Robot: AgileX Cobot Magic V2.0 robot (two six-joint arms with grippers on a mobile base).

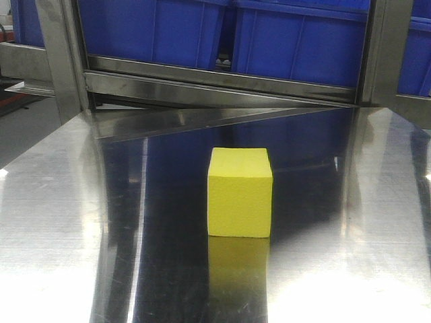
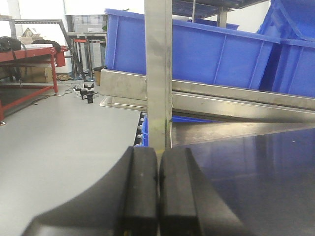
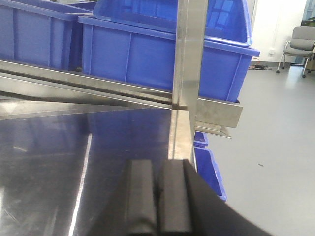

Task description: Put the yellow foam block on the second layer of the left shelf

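Beginning on the left, in the left wrist view: finding the left gripper (image 2: 158,196) fully closed, with its black fingers (image 2: 140,196) pressing against each other and gripping nothing. Pointing toward a steel upright (image 2: 158,73) of the shelf, with blue bins (image 2: 221,54) sitting on a sloped shelf layer (image 2: 236,101) behind it. Sitting near the left edge of the shiny steel table (image 2: 256,167), with no cube in this view.

Moving to the middle, in the front view: finding the yellow foam block (image 1: 240,192) standing flat and upright on the steel table, near its centre, well apart from the shelf behind. Showing no claw around it or beside it.

Going on to the right, in the right wrist view: seeing the right gripper (image 3: 157,201) also closed completely, with pads (image 3: 140,196) touching, holding nothing, facing a steel post (image 3: 189,64) with a blue bin (image 3: 147,54) behind.

Judging the step: apparently being at the very start, before any reach or pick; nothing lifted, nothing placed yet. Needing next, probably, opening one claw wide enough for the cube, bringing it over the block, squaring the fingers to two opposite flat faces and closing gently, to avoid squashing the soft foam. Probably favouring the left arm, given the target on the left shelf, though not being able to locate the second layer for certain from these views.
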